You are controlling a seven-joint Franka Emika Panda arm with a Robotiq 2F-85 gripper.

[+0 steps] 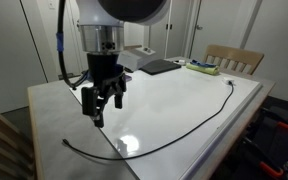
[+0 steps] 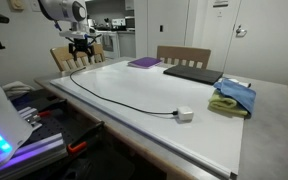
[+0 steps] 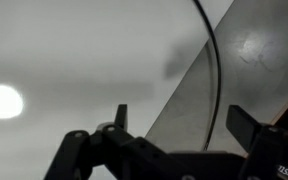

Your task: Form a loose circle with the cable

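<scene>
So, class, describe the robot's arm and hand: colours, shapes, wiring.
The arm is white and rounded with a dark grey joint cap. A silver collar joins it to a black two-fingered hand. A black lead with a blue fitting runs alongside.

Both exterior views came to me evenly lit from overhead, soft and low in detail. The table (image 1: 174,95) threw back a glare patch by its near edge. My wrist view was dim and grey, the gripper (image 3: 180,115) a blurred dark silhouette.
</scene>
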